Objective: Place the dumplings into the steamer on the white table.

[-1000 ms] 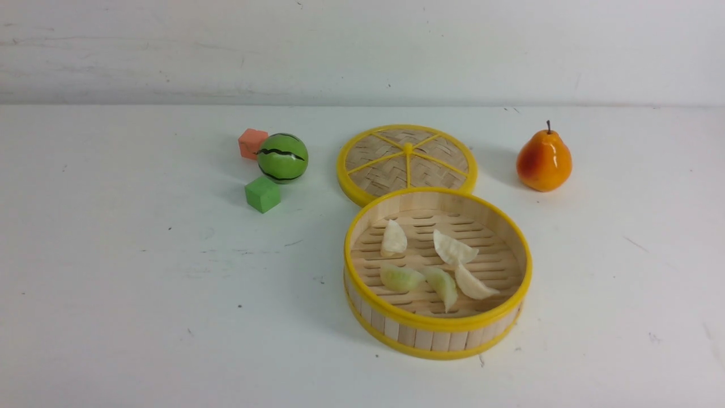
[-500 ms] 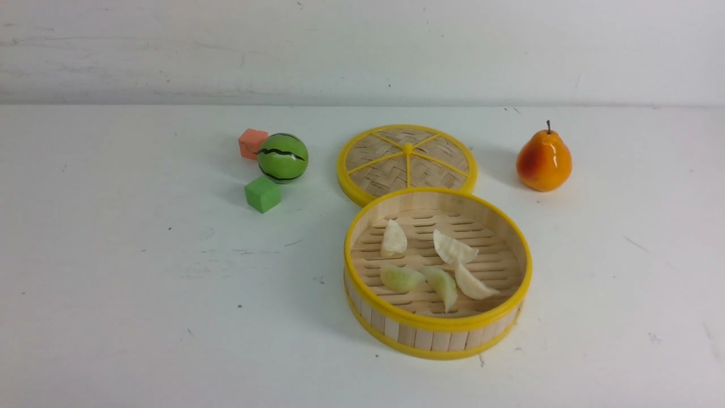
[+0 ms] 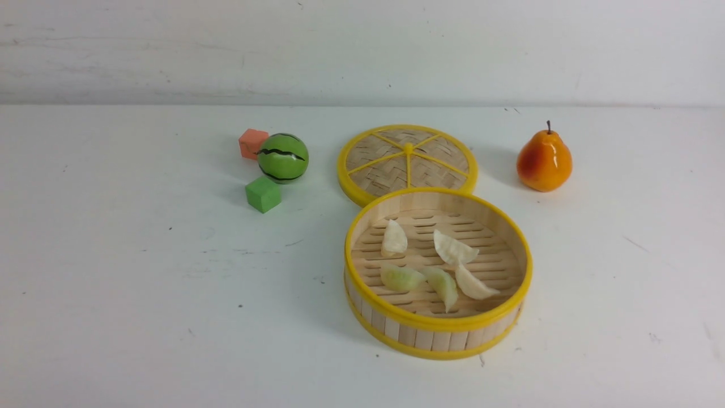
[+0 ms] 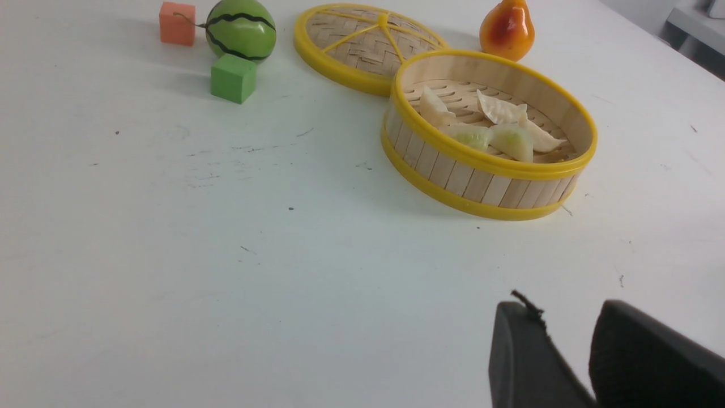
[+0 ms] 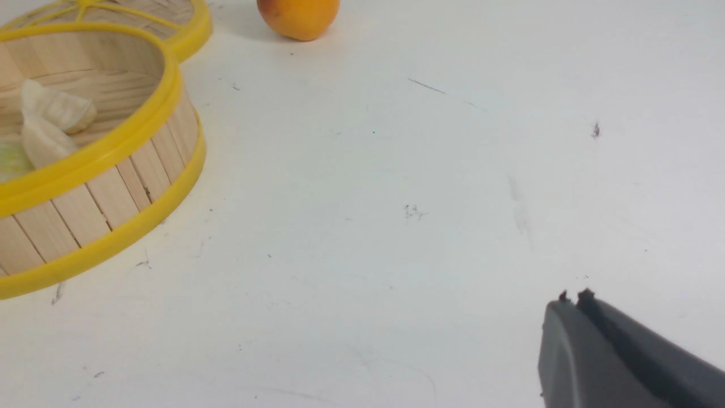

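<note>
Bamboo steamer (image 3: 439,327) on the tabletop (image 3: 141,294) holds all five dumplings (image 3: 433,266), so the job looks done; best keep the empty left end effector (image 4: 566,328), a bit open, and the shut, empty right end effector (image 5: 572,300) well away.
</note>
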